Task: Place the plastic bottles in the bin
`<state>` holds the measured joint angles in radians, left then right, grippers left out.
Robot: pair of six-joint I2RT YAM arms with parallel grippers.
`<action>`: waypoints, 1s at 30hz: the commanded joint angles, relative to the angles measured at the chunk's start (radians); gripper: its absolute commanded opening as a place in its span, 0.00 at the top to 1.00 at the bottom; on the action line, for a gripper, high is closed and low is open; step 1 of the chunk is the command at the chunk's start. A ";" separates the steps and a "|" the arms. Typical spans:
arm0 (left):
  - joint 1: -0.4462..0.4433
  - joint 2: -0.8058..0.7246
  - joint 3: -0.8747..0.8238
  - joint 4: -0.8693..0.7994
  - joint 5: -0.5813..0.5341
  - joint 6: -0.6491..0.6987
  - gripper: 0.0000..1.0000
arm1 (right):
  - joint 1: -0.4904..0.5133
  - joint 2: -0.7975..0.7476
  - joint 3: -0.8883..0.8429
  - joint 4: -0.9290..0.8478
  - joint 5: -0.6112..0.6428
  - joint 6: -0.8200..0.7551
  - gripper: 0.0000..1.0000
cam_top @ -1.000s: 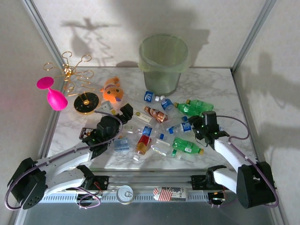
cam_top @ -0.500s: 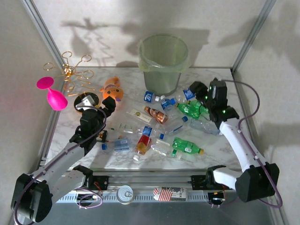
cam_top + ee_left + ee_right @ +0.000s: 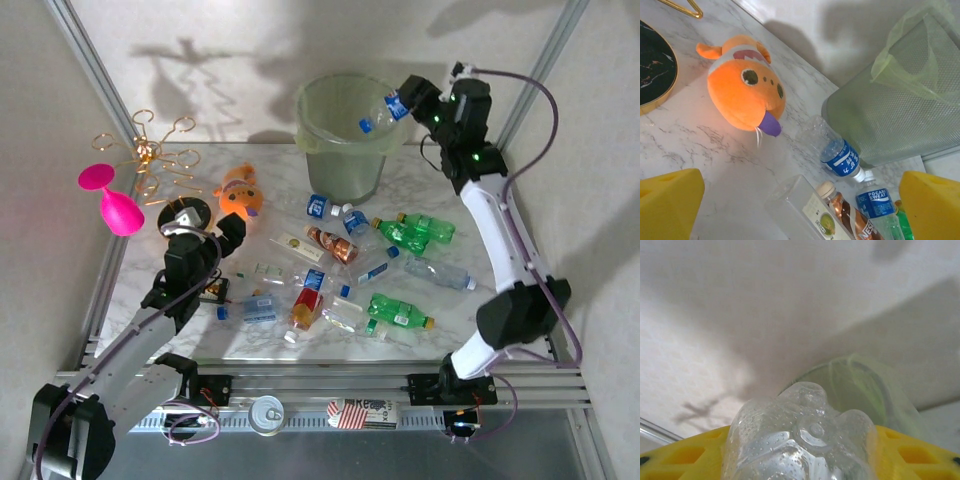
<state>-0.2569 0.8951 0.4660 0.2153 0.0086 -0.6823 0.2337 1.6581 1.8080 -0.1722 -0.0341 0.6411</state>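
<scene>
Since the earlier frames the right arm had swung up off the bench [image 3: 270,195] to the upper right of the top view, carrying a clear bottle [image 3: 384,110] to the bin [image 3: 345,170]. The right gripper [image 3: 412,98] pinched that bottle near its base, the capped end hanging over the bin's mouth. The step in hand seemed to be the drop. The next move likely called for spreading the jaws, perhaps after reaching a little further over the mouth. The left gripper [image 3: 205,232] was spread wide and empty at centre left, near the toy [image 3: 240,192]. The other bottles [image 3: 398,312] lay across the bench's middle, below the bin.
</scene>
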 commanded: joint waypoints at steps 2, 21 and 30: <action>0.012 -0.030 -0.021 -0.039 0.046 -0.010 0.00 | 0.007 0.165 0.166 0.008 -0.057 -0.035 0.53; 0.012 -0.115 -0.073 -0.093 0.059 -0.073 0.00 | 0.109 0.502 0.487 -0.104 0.095 -0.189 0.45; 0.013 -0.163 -0.096 -0.116 0.050 -0.090 0.00 | 0.111 0.488 0.533 -0.100 0.098 -0.214 0.16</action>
<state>-0.2535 0.7513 0.3862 0.1173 0.0566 -0.7570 0.3473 2.1590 2.2898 -0.2825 0.0505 0.4530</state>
